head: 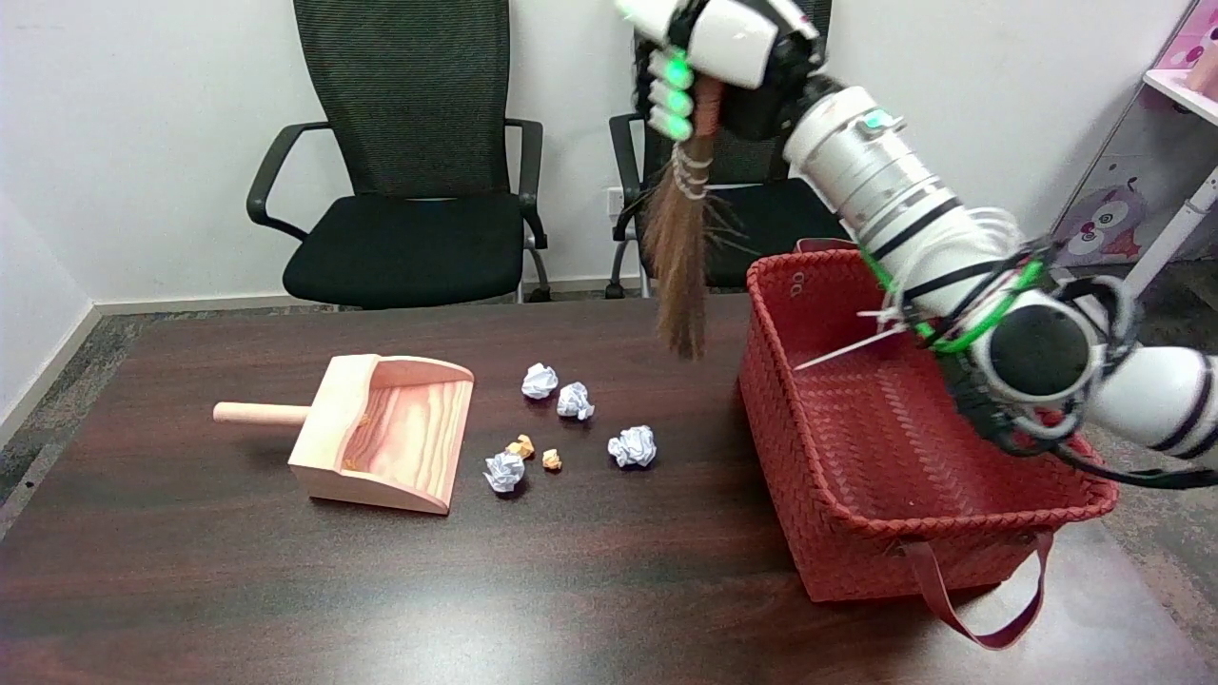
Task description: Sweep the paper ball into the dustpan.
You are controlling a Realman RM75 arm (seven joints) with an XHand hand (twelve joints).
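Note:
My right hand (709,57) is high at the top centre and grips the handle of a small brown broom (680,257). The bristles hang straight down, their tips in the air above the table, just left of the red basket. A wooden dustpan (390,438) lies at centre left, its mouth facing right and its handle pointing left. Several white paper balls lie to its right: one (540,381) and another (575,401) at the back, one (633,445) further right, one (504,471) close to the pan's mouth. Small orange scraps (520,445) lie among them.
A woven red basket (990,514) with a strap handle stands at the right, under my forearm. Two black office chairs (409,219) stand behind the dark wooden table (285,590). A shelf unit sits at the far right edge.

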